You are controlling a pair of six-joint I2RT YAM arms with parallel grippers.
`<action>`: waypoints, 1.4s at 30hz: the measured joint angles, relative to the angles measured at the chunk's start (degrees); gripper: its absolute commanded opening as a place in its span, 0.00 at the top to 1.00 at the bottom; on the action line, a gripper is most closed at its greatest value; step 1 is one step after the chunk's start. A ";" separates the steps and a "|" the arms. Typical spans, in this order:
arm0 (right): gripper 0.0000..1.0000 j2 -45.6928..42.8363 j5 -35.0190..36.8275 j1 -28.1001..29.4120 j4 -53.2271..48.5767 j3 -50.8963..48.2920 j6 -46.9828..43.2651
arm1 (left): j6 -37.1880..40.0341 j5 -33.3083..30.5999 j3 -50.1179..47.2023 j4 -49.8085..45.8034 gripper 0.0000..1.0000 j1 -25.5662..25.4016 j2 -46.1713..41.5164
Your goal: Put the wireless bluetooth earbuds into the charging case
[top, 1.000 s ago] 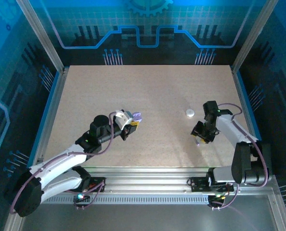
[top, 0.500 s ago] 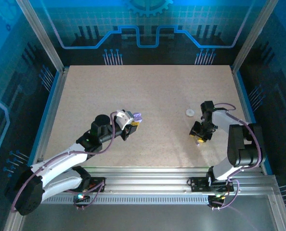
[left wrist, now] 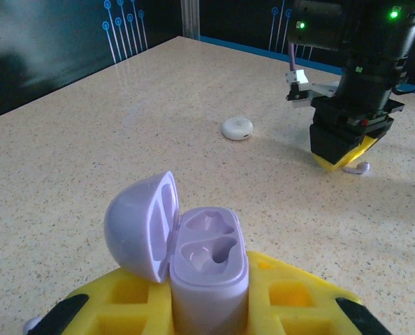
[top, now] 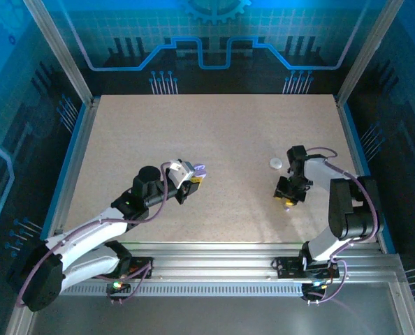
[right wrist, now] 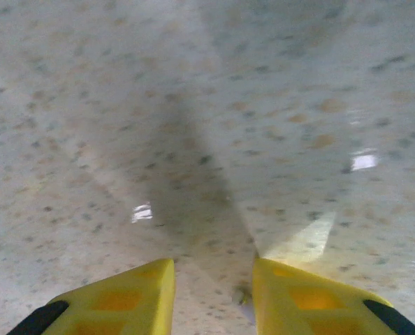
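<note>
My left gripper (top: pixel 192 180) is shut on a pale lavender charging case (left wrist: pixel 207 272). The case stands upright between the yellow fingers with its lid (left wrist: pixel 139 227) swung open to the left, and both wells are empty. In the top view the case (top: pixel 199 169) is left of the table's middle. My right gripper (top: pixel 289 198) points straight down at the table on the right. Its yellow jaws (right wrist: pixel 213 271) stand apart, tips at the surface. A tiny pale earbud (right wrist: pixel 244 300) lies on the table against the inner side of its right finger. The left wrist view has this earbud (left wrist: pixel 362 167) beside the fingertips.
A small white round case (top: pixel 275 163), shut, lies on the table just up and left of the right gripper; it is also in the left wrist view (left wrist: pixel 237 128). Blue rails (top: pixel 73 150) and dark walls bound the speckled tabletop (top: pixel 214 132).
The right gripper has shifted slightly left and lower onto the table, and its jaws have narrowed. The left gripper and the case have not moved.
</note>
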 measured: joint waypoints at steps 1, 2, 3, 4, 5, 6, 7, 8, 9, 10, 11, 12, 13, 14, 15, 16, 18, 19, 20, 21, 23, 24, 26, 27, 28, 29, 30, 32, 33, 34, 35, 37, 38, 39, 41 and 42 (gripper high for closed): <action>0.69 0.00 0.17 0.31 -0.09 0.07 -0.15 | 0.00 0.00 0.00 0.02 0.82 0.00 0.00; 0.69 0.02 -0.46 0.57 -0.07 0.07 -0.28 | 0.00 0.00 0.00 0.02 0.82 0.00 0.00; 0.69 0.11 -1.01 1.22 -0.09 0.07 -0.39 | 0.00 -0.02 0.00 0.00 0.82 0.00 0.00; 0.69 0.11 -1.33 1.70 -0.20 0.07 -0.57 | 0.00 0.00 0.00 0.00 0.82 0.00 0.00; 0.70 0.11 -1.53 2.14 -0.35 0.07 -0.61 | 0.00 -0.02 0.00 0.02 0.82 0.00 0.00; 0.70 0.11 -1.64 2.45 -0.48 0.09 -0.61 | 0.00 -0.02 0.00 0.02 0.82 0.00 0.00; 0.70 0.11 -1.81 2.62 -0.66 0.09 -0.61 | -0.02 -0.02 0.00 0.02 0.82 0.00 0.00; 0.70 0.11 -1.90 2.71 -0.83 0.09 -0.63 | -0.02 -0.02 0.00 0.02 0.82 0.00 0.00; 0.70 0.11 -2.05 2.75 -0.98 0.09 -0.61 | -0.02 -0.02 0.00 0.02 0.82 0.00 0.00; 0.70 0.11 -2.19 2.84 -1.18 0.09 -0.61 | -0.02 0.00 0.00 0.00 0.82 0.00 0.00; 0.70 0.11 -2.34 2.99 -1.49 0.09 -0.61 | -0.02 -0.02 0.00 0.00 0.82 0.00 0.00; 0.70 0.11 -2.40 3.23 -1.77 0.09 -0.61 | -0.02 -0.02 0.00 0.02 0.82 0.00 0.00; 0.70 0.09 -2.40 3.52 -2.05 0.09 -0.61 | -0.02 -0.02 0.00 0.02 0.82 0.00 0.00; 0.70 -0.09 -2.40 3.89 -2.47 0.09 -0.57 | -0.02 -0.02 0.00 0.02 0.82 0.00 0.00; 0.69 -0.50 -2.40 4.15 -2.86 0.07 -0.42 | -0.02 -0.02 0.00 0.02 0.82 0.00 0.00; 0.68 -1.18 -2.34 4.26 -3.23 0.07 0.00 | -0.02 -0.02 0.00 0.02 0.82 0.00 0.00; 0.66 -3.91 -2.19 4.28 -3.85 0.07 1.86 | -0.02 -0.02 0.00 0.00 0.82 0.00 0.00; 0.63 -5.53 -2.01 4.26 -4.09 0.07 3.19 | -0.02 -0.04 0.00 0.00 0.82 0.00 0.00; 0.58 -7.41 -1.88 4.24 -4.28 0.07 4.87 | 0.00 -0.11 0.00 0.00 0.82 0.00 0.00; 0.55 -9.51 -1.68 4.17 -4.52 0.07 6.80 | 0.00 -0.20 0.00 -0.02 0.82 0.00 0.00; 0.55 -12.83 -1.51 3.80 -5.01 0.07 10.58 | 0.02 -0.44 0.00 -0.07 0.82 0.00 0.00; 0.55 -14.36 -1.51 3.41 -5.27 0.07 12.59 | 0.02 -0.59 0.00 -0.11 0.82 0.00 0.00; 0.54 -16.74 -1.53 2.32 -5.77 0.07 16.74 | 0.04 -0.92 0.02 -0.31 0.82 0.00 0.00; 0.55 -17.68 -1.53 1.55 -6.12 0.07 18.82 | 0.07 -1.09 0.11 -0.50 0.82 0.00 0.00; 0.54 -18.43 -1.70 0.79 -6.54 0.07 20.87 | 0.11 -1.31 0.22 -0.74 0.82 0.00 0.00; 0.52 -19.12 -1.86 -0.09 -6.86 -0.02 23.26 | 0.11 -1.53 0.39 -0.85 0.82 0.00 0.00; 0.50 -19.87 -2.01 -0.87 -6.91 -0.31 25.77 | 0.11 -1.73 0.52 -1.03 0.82 0.00 -0.07; 0.49 -21.57 -2.38 -1.86 -6.67 -1.44 30.82 | 0.11 -2.12 0.66 -1.09 0.82 0.17 -0.20; 0.49 -22.84 -2.43 -1.95 -6.27 -2.47 34.25 | 0.09 -2.19 0.66 -1.14 0.82 0.28 -0.24; 0.49 -23.78 -2.49 -1.97 -5.81 -3.28 36.50 | 0.04 -2.38 0.66 -1.14 0.82 0.39 -0.24; 0.49 -24.94 -2.64 -1.97 -5.33 -4.37 39.95 | 0.02 -2.58 0.66 -1.18 0.82 0.52 -0.26; 0.49 -25.81 -2.82 -2.08 -4.81 -5.62 44.92 | 0.00 -2.62 0.66 -1.27 0.82 0.83 -0.42; 0.49 -25.77 -2.80 -2.12 -4.79 -5.86 47.25 | 0.00 -2.75 0.66 -1.36 0.82 1.03 -0.55; 0.49 -25.49 -2.73 -2.21 -4.92 -5.88 49.42 | -0.02 -2.80 0.66 -1.36 0.82 1.14 -0.61; 0.53 -25.07 -2.01 -2.21 -5.53 -5.81 52.76 | -0.02 -2.91 0.66 -1.46 0.82 1.40 -0.79; 0.54 -24.79 -1.27 -2.21 -6.32 -5.73 54.38 | -0.02 -2.97 0.66 -1.51 0.82 1.46 -0.87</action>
